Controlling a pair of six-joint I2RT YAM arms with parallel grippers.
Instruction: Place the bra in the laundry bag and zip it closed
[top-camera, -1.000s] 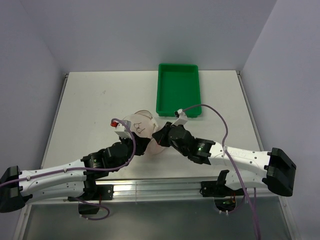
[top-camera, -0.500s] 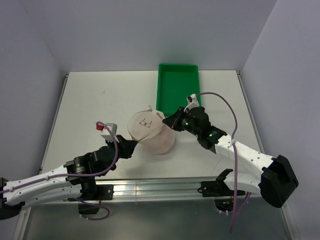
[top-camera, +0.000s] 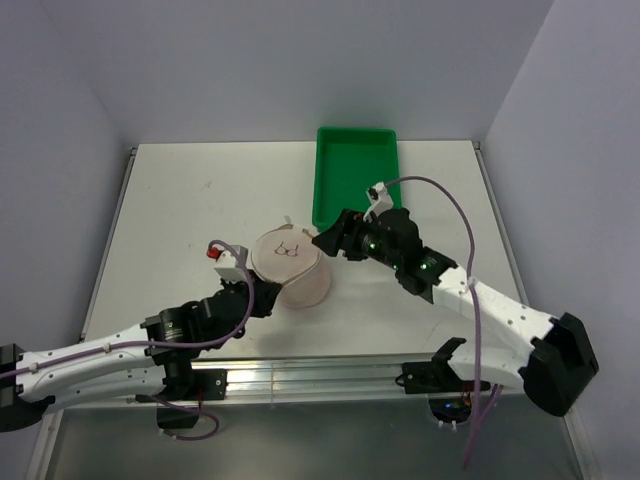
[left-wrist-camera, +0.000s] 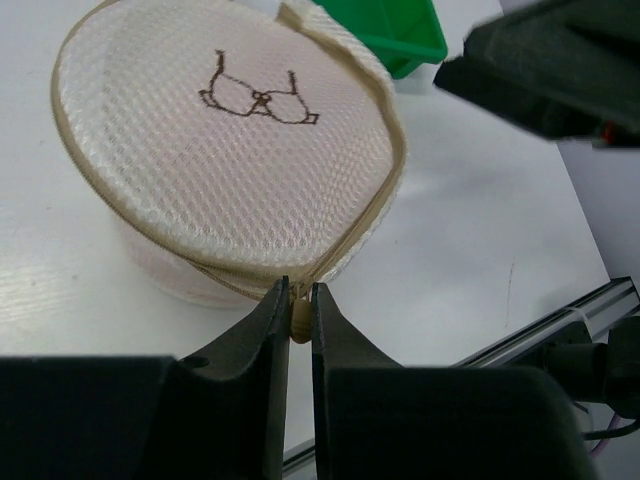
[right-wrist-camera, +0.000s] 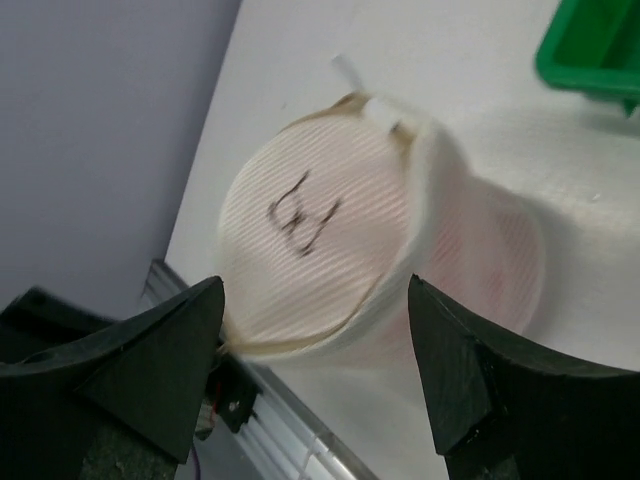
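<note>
Laundry bag (top-camera: 290, 265): your left hand (left-wrist-camera: 298, 310) pinches its zipper pull (left-wrist-camera: 298, 320); your right hand (top-camera: 328, 243) gapes released beside it.

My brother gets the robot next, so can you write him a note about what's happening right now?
Left gripper: shut, pinching the zipper pull at the near edge of the laundry bag.
Right gripper: open, beside the bag's right side, holding nothing.
Bra: inside the bag, showing pink through the mesh.
Done: the bra is in.
Left: run the zip the rest of the way. The lid looks ajar at the far edge, so it seems not fully shut.
</note>
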